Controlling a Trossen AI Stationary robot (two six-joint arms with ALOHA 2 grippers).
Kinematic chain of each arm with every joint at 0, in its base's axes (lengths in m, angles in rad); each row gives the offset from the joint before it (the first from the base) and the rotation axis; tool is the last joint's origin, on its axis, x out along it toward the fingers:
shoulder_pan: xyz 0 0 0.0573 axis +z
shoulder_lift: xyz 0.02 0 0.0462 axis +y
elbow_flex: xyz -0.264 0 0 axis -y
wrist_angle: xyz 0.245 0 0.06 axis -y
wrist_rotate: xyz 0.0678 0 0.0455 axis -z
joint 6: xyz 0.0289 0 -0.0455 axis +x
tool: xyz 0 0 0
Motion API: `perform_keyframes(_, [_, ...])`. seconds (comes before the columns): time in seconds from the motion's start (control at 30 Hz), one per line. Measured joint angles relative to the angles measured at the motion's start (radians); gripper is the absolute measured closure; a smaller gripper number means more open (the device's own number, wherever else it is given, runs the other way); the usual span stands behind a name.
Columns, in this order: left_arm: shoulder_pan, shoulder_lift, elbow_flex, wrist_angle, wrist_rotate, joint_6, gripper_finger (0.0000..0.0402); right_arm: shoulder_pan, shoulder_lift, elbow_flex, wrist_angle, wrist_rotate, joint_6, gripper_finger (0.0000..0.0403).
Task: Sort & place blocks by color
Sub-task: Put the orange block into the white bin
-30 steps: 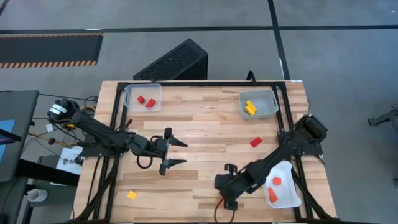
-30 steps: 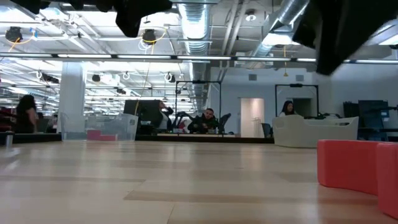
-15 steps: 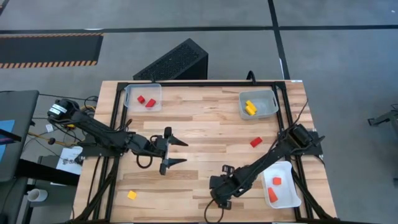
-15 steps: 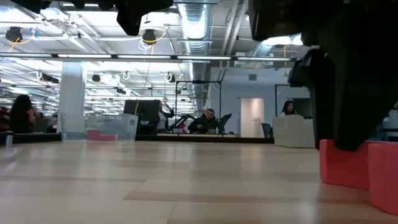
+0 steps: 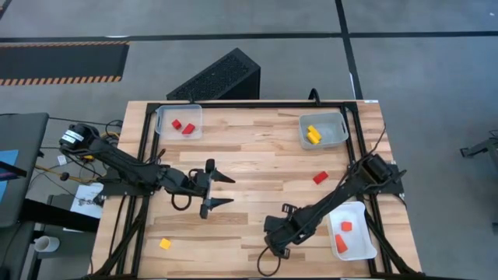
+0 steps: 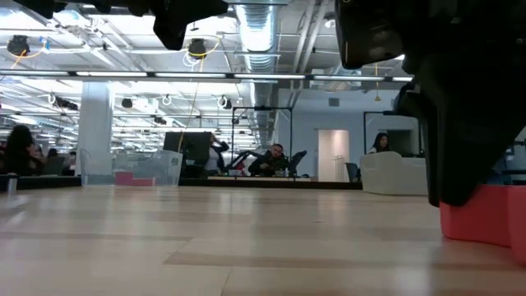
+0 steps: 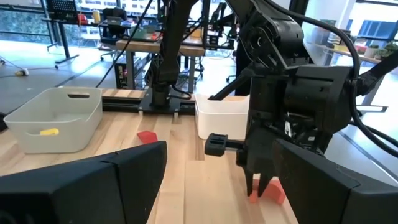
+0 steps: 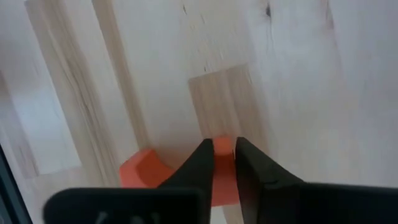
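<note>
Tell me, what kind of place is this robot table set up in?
Probably a robotics lab or open-plan workshop. The low view shows exposed ceiling ducts and people seated at desks behind the wooden table; the left wrist view shows more metal-framed workbenches.

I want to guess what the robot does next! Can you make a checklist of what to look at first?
1. Right gripper down at the orange block: ok, it sits at the table's front edge.
2. Fingers around the block: ok, one on each side.
3. Fingers squeezed tight: cannot tell, a strip of orange shows between them.
4. Orange tray has room: ok, only two orange blocks inside, close beside the right arm.
5. Left gripper out of the way: ok, open over the table's middle.
6. Other loose blocks waiting: ok, a red block and a yellow block.
</note>
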Motion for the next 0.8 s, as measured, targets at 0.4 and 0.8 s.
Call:
perform_keyframes(0.4, [0.000,0.000,0.000,-0.003,0.000,-0.004,0.0123,0.005,-0.040,-0.007,-0.060,0.008,-0.012,0.0371])
perform_keyframes(0.8, [0.000,0.000,0.000,-0.003,-0.008,-0.004,0.0123,0.036,-0.203,0.004,-0.268,0.127,0.060,0.0381])
